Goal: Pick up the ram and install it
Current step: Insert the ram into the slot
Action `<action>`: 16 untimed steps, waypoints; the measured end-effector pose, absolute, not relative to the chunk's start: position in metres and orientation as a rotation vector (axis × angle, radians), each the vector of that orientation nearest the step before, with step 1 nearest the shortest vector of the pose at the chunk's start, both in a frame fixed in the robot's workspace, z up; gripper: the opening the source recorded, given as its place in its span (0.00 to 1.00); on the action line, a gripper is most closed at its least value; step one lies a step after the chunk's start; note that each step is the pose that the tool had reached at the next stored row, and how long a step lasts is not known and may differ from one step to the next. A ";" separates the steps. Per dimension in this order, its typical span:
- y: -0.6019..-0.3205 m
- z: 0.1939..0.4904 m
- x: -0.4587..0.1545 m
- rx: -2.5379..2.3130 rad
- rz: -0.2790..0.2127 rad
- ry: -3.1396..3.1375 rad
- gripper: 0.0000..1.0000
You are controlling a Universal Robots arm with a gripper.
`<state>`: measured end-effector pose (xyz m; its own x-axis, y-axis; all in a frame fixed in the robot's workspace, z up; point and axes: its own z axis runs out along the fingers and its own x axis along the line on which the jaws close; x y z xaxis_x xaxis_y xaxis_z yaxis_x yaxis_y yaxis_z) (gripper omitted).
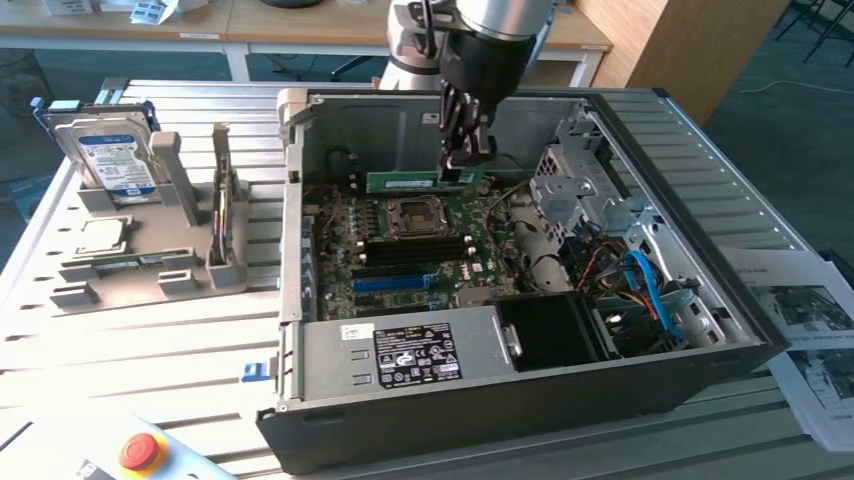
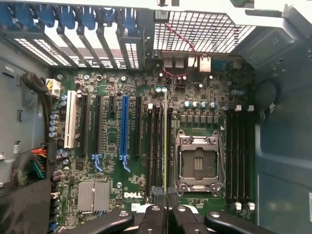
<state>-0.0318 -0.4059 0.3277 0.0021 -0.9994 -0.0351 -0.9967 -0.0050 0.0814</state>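
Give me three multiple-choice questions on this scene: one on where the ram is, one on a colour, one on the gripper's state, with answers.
1. Where is the ram?
A. Lying flat outside the computer case
B. Underneath the computer case
C. Inside the open computer case, over the motherboard

2. What colour is the round button at the exterior view's lower left?
A. Red
B. Green
C. Blue

3. The gripper is:
A. Open and empty
B. Shut on the ram
C. Open, with the ram released

Answers:
1 C: the green stick sits within the case walls, above the board's slots.
2 A: its cap is plainly red.
3 B: the stick's end is pinched in the gripper.
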 end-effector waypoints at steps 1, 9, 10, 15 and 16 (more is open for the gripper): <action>-0.406 0.326 -0.032 2.200 -0.128 -2.192 0.12; -0.406 0.311 -0.032 2.200 -0.128 -2.192 0.12; -0.406 0.309 -0.032 2.200 -0.128 -2.192 0.12; -0.406 0.300 -0.032 2.200 -0.128 -2.192 0.12; -0.406 0.299 -0.032 2.200 -0.128 -2.192 0.12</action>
<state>-0.0318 -0.4059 0.2986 0.0021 -0.9994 -0.0352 -0.9967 -0.0050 0.0814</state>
